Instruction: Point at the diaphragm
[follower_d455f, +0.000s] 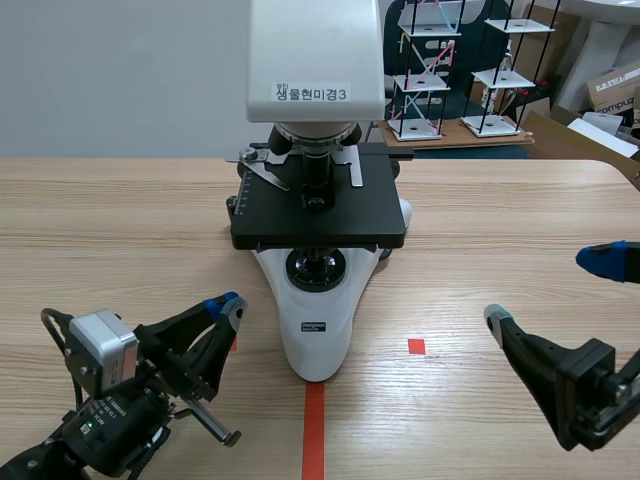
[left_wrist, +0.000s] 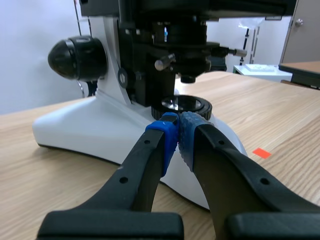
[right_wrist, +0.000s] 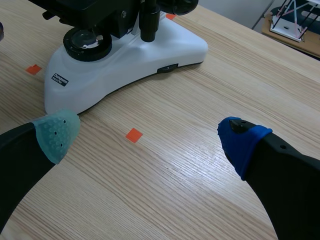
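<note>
Left wrist view shows left gripper (left_wrist: 177, 134) clenched near the microscope (left_wrist: 90, 125); right gripper (right_wrist: 147, 136) spread wide over table (right_wrist: 210, 90).

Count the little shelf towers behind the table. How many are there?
2: the left tower stands just right of the microscope head, and the right tower is beside it. More could hide behind the head.

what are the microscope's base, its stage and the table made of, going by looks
Base: glossy white, with soft highlights on its curves; painted metal or moulded plastic, can't tell which. Stage: flat matte black plate with sharp edges, likely coated metal. Table: pale wood grain with a smooth sheen, so wood or a wood-look laminate.
</note>
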